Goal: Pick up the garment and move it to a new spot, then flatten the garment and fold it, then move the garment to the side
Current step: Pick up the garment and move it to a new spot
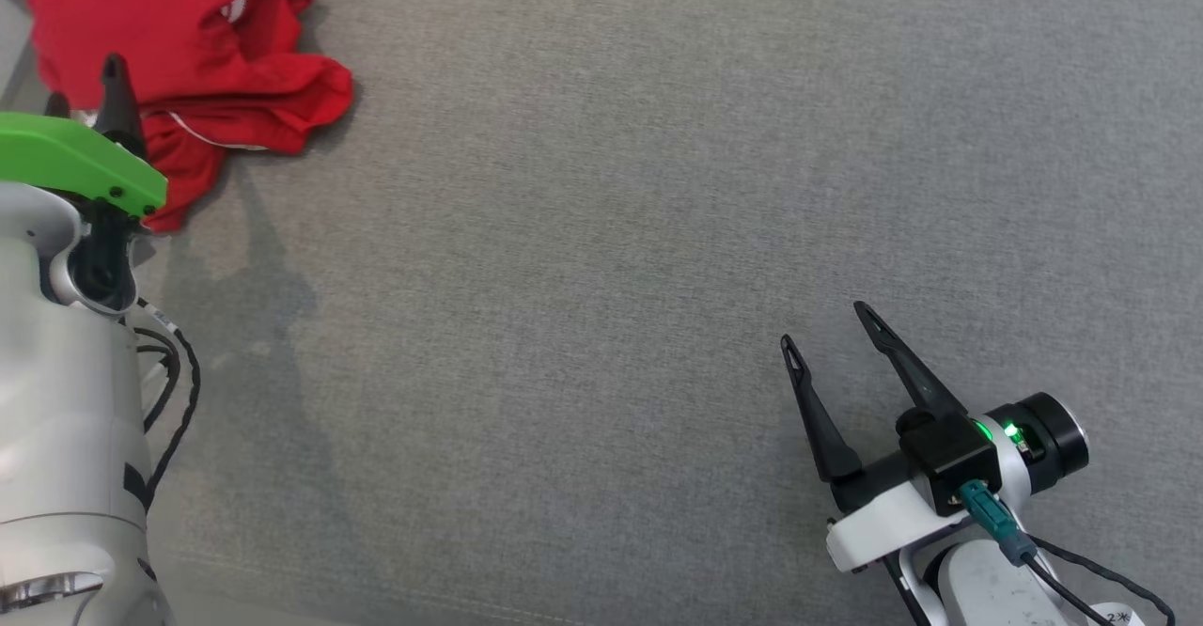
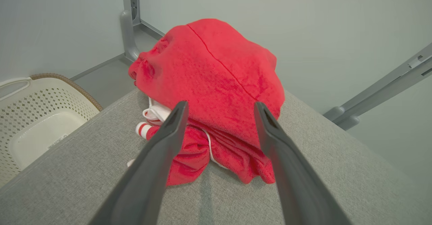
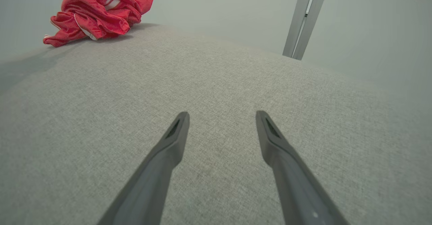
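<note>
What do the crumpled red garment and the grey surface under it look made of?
The crumpled red garment looks like soft cloth, probably fleece or terry, by its fuzzy matte nap. The grey surface seems matte woven fabric, showing a heathered weave.

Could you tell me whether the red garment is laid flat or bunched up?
Bunched up: the red garment sits in a rumpled heap, its layers overlapping, on the grey surface.

Head view: garment (image 1: 188, 34) is cut by the top edge, and its lower-left part sits hidden behind the left hand (image 1: 86, 88) and green cover (image 1: 75, 161). One finger of that hand is mostly hidden by the cover. Left wrist view: basket (image 2: 40, 96) is cut by the left edge, and the print inside it is too small to read.
</note>
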Robot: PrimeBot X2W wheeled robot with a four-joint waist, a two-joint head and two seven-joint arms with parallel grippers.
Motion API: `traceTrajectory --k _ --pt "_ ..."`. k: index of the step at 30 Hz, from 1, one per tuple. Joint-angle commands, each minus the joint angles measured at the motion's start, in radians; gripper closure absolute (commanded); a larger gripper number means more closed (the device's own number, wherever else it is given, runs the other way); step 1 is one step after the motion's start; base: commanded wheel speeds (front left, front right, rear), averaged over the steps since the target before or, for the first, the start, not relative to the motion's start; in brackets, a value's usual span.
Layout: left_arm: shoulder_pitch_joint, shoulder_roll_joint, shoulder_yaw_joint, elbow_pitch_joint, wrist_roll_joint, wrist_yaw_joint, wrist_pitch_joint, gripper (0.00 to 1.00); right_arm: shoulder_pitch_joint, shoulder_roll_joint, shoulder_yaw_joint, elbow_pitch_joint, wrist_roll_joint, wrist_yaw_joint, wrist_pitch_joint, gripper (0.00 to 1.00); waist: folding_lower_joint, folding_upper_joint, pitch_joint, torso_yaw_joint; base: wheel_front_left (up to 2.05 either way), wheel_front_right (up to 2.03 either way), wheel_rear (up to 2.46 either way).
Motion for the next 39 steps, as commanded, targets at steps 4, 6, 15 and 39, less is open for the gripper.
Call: traceTrajectory --k 4,6,15,39 --pt "-0.03 0.03 0.002 0.029 -0.004 0.015 -0.012 0.0 -0.009 -0.003 0.002 -0.002 0.012 -0.002 -0.004 0.0 -0.0001 0.0 0.066 -0.101 0.0 0.0 0.0" --pt "-0.028 0.041 -0.004 0.047 0.009 0.025 -0.01 0.0 -0.01 -0.003 0.008 0.0 0.018 -0.002 -0.004 0.0 -0.0001 0.0 0.054 -0.119 0.0 0.0 0.0" --pt "-0.02 0.113 -0.032 0.099 0.065 0.111 -0.028 0.0 0.004 -0.003 0.01 -0.015 0.013 -0.002 -0.004 0.0 -0.0001 0.0 0.049 -0.22 0.0 0.0 0.0" --pt "-0.065 0.204 -0.115 0.039 0.102 0.031 -0.054 1.0 -0.014 -0.003 0.028 0.016 0.114 -0.002 -0.004 0.0 -0.0001 0.0 -0.061 -0.174 0.0 0.0 0.0"
